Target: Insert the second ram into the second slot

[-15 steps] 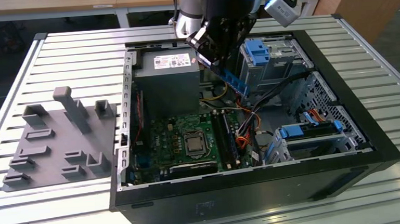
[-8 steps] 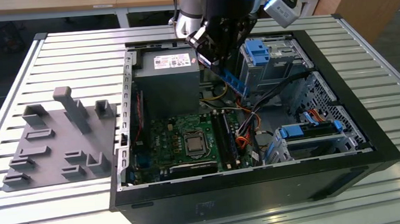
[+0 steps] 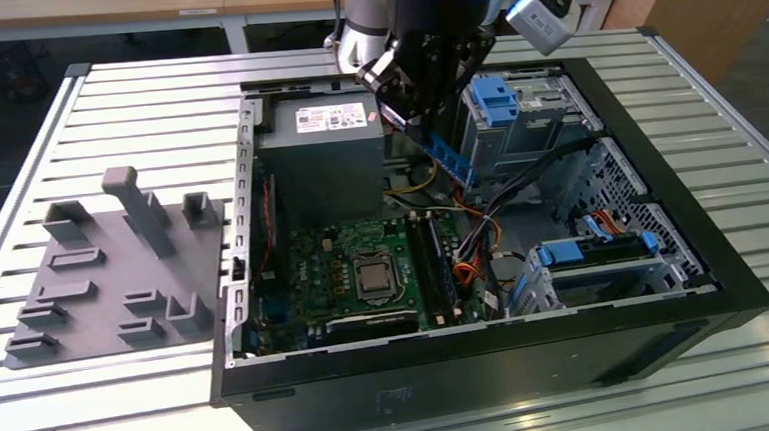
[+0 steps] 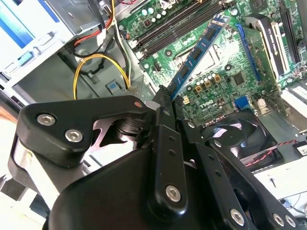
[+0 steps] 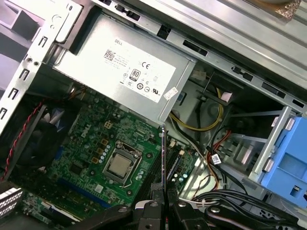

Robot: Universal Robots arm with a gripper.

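Note:
My gripper (image 3: 422,123) hangs over the open computer case (image 3: 708,256), shut on the second ram (image 3: 449,158), a thin blue stick that slants down from the fingers toward the motherboard (image 3: 321,279). In the second wrist view the second ram (image 4: 197,50) stretches from the gripper (image 4: 164,95) out above the board, its dark chips showing. The first wrist view shows the second ram (image 5: 163,153) edge-on above the black memory slots (image 5: 154,176), held clear of them by the gripper (image 5: 163,203). The memory slots (image 3: 431,263) lie to the exterior view's right of the processor socket (image 3: 372,276).
A grey power supply (image 3: 320,144) sits at the back of the case, close beside the gripper. Blue drive cages (image 3: 498,98) and loose yellow and orange cables (image 3: 473,235) crowd the exterior view's right. A grey fixture plate (image 3: 107,272) lies on the slatted table.

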